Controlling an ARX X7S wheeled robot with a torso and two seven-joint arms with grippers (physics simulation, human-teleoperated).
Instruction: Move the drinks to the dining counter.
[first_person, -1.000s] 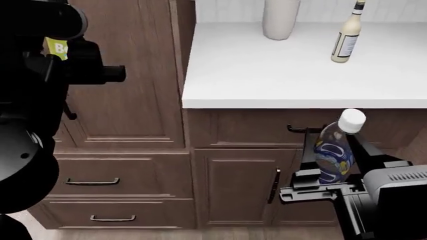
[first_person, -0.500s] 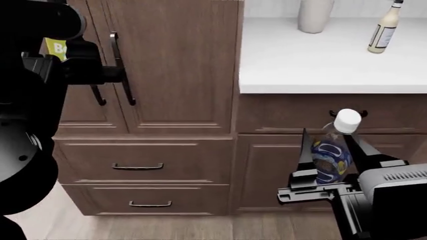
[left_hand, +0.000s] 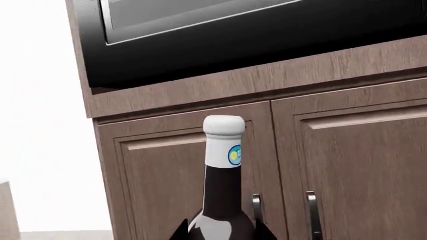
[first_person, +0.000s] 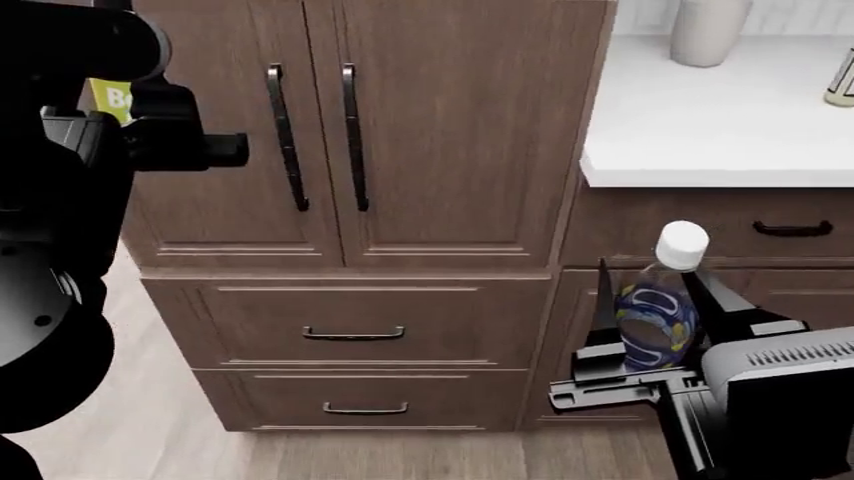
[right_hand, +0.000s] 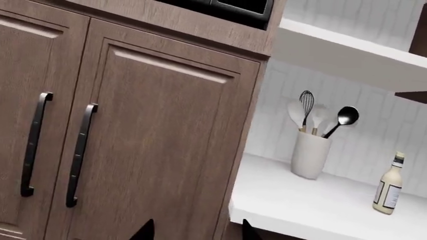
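You are in the carrying step: both arms hold a drink while the robot faces a tall brown cabinet (first_person: 441, 140), not the dining counter, which shows in no view.

In the head view, the right gripper (first_person: 654, 340) sits low at the right, its jaws pinching the clear bottle (first_person: 658, 310) around its blue-labelled body. That bottle stands nearly upright, its long axis vertical with a slight lean, white cap on top.

The left gripper (left_hand: 220, 232) is mostly hidden behind the dark arm in the head view. In the left wrist view, the dark bottle (left_hand: 222, 190) rises from between two black jaw tips that hug its shoulder on either side, so the jaws look closed on it. Its neck points straight up, pale cap at the top, long axis vertical. (Its body is cut off by the frame edge.)

The third drink, the cream bottle (right_hand: 389, 184), stands upright on the white worktop (right_hand: 313, 200) beside the cabinet, near a pale pot (right_hand: 311, 154) holding utensils. It is well apart from both grippers.

By my judgement, the next move calls for turning the base until the counter comes into view, keeping both bottles upright and clear of the cabinet fronts. The cream bottle will need a return trip, since both grippers are full.
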